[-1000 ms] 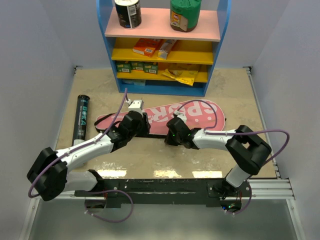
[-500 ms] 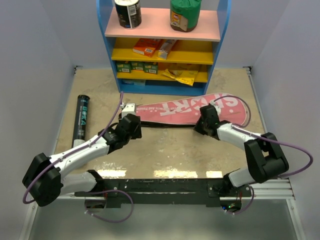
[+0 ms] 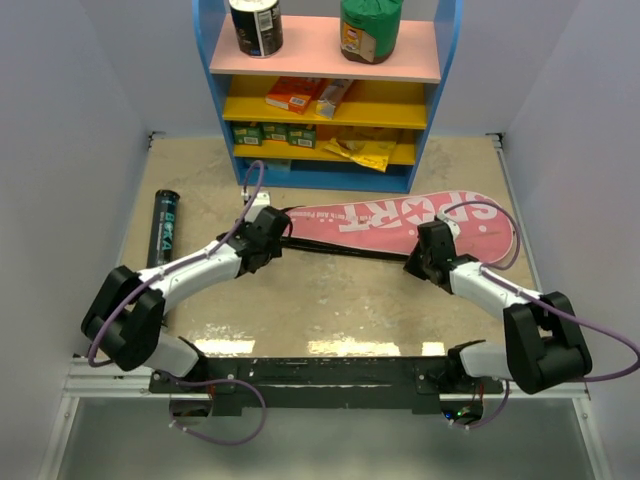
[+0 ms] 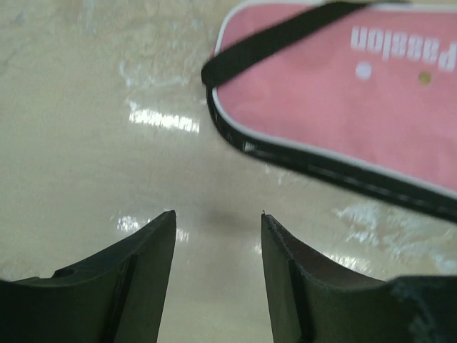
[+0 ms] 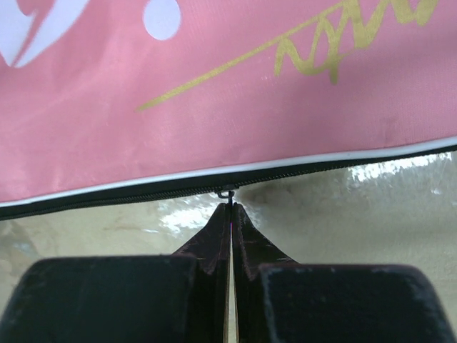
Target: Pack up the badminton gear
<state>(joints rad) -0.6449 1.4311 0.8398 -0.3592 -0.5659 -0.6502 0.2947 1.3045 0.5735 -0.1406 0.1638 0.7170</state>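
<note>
the bag (image 3: pixel 390 215) lies flat on the table (image 3: pixel 330 300) before the shelf (image 3: pixel 330 180): soft, light, slick fabric, likely to sag if lifted by one end, so the zip pull (image 5: pixel 227 193) is the fine hold. the right claw (image 5: pixel 230 207) is pinched together on that pull; the left claw (image 4: pixel 218 218) stands apart, empty, beside the narrow end. white lettering reads "sport" and "passion"; the gold scrawl is illegible.

Pink bag (image 3: pixel 400 213) showing white lettering, gold script, black zip edge, black tube (image 3: pixel 165 228) left of it bearing teal print, blue-yellow shelf unit (image 3: pixel 330 178) behind it
</note>
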